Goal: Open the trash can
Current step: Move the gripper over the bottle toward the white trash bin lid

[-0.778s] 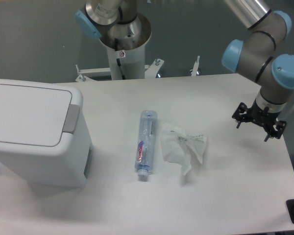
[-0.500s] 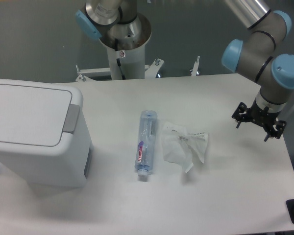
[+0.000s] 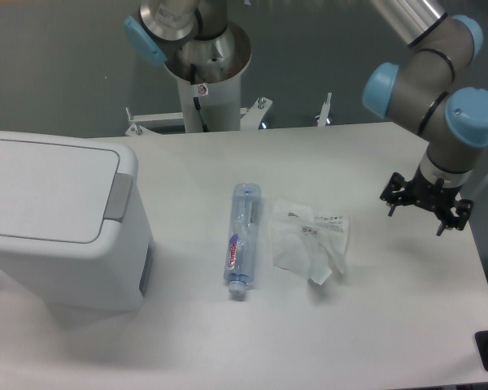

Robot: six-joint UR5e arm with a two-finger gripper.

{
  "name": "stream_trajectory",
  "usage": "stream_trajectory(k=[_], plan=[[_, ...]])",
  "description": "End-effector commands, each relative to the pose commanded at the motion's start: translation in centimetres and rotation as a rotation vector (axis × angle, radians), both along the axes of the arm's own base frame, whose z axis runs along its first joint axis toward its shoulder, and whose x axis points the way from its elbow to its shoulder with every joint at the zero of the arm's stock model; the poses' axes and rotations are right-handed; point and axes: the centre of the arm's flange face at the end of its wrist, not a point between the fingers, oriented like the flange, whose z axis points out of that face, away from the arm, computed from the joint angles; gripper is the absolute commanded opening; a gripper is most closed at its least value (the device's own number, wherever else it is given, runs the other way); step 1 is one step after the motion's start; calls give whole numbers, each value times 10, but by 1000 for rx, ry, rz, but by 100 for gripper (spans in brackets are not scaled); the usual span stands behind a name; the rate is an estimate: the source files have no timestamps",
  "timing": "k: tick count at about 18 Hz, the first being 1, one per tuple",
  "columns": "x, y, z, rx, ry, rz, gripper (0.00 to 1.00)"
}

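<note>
The trash can [image 3: 61, 219] stands at the left edge of the table [image 3: 390, 325], lid flat and closed, grey push tab [image 3: 119, 196] on its right rim. The gripper [image 3: 425, 213] hangs far right, fingers spread and holding nothing. Route it leftward above the bottle [image 3: 241, 240] and the crumpled wrapper [image 3: 311, 240], then press squarely down on the tab.

Btwn the tool [image 3: 427, 210] and bin [image 3: 61, 219] we see a bottle [image 3: 241, 236] and crumpled wrapper [image 3: 311, 240] mid-surface [image 3: 374, 325]; room above them, front strip bare.
</note>
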Motion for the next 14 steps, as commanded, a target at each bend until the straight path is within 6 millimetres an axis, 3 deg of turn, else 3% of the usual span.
stream_trajectory(k=[3,6,11,14], plan=[[29,42,19,74,-22,173,100],[52,70,24,126,-59,209,100],[102,100,67,159,-58,229,100],[112,109,83,199,-74,289,100]])
